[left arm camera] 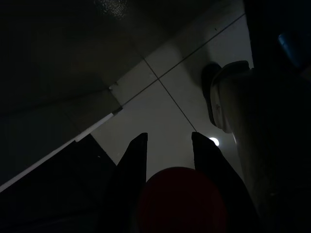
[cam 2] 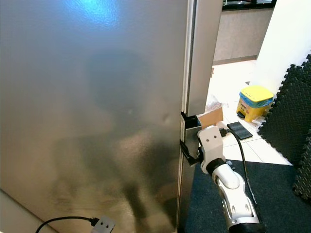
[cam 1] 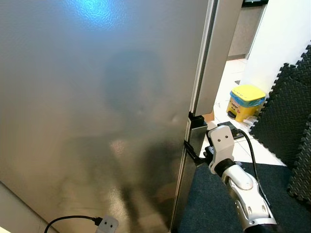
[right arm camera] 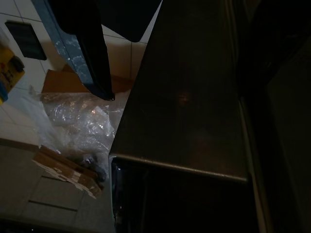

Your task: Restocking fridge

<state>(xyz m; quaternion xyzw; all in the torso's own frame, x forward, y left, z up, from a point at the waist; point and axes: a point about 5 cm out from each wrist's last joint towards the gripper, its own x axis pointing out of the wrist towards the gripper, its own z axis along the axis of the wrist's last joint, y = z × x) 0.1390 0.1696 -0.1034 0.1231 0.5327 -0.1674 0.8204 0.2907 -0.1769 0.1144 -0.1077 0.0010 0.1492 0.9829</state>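
Note:
The fridge's big steel side wall stands in front of me. My right gripper (cam 1: 193, 154) is at the fridge's right edge (cam 2: 185, 131), at the seam between the upper and lower doors. It is open, with the dark edge panel (right arm camera: 189, 97) between its fingers (right arm camera: 82, 53). In the dark left wrist view, my left gripper (left arm camera: 167, 138) hangs low over tiled floor, shut on a red round object (left arm camera: 182, 201) whose kind I cannot make out.
A yellow bin (cam 1: 247, 102) stands on the tiles to the right of the fridge. Black foam mats (cam 1: 286, 111) lean at the far right. A dark blue carpet (cam 1: 214, 204) lies under the right arm. A cardboard box (cam 2: 210, 116) and crumpled plastic wrap (right arm camera: 82, 126) sit beside the fridge.

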